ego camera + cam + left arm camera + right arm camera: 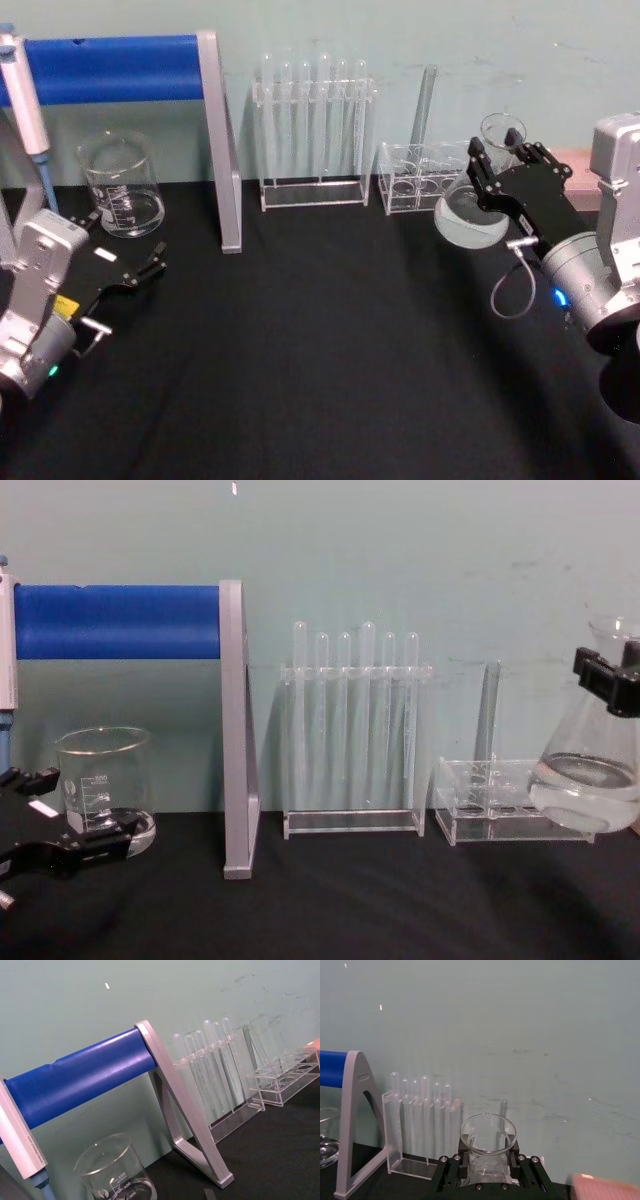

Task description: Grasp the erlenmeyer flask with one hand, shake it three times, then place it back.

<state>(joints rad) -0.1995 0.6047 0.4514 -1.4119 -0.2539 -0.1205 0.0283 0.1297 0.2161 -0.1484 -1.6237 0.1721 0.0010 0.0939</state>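
Right of frame, head view: one erlenmeyer flask, liquid in its base, neck clamped in the right gripper. The base clears the tabletop.

Lower left: left gripper, fingers apart.

Upper left: one beaker and one blue-barred stand.

Centre back: tall rack with six test tubes; low rack with one tube.

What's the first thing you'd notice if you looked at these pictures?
Probably the erlenmeyer flask on the right, clamped by its neck in the black right gripper, with clear liquid in its wide bottom. Next comes the bright blue bar across the back left, above a glass beaker near the open left gripper.
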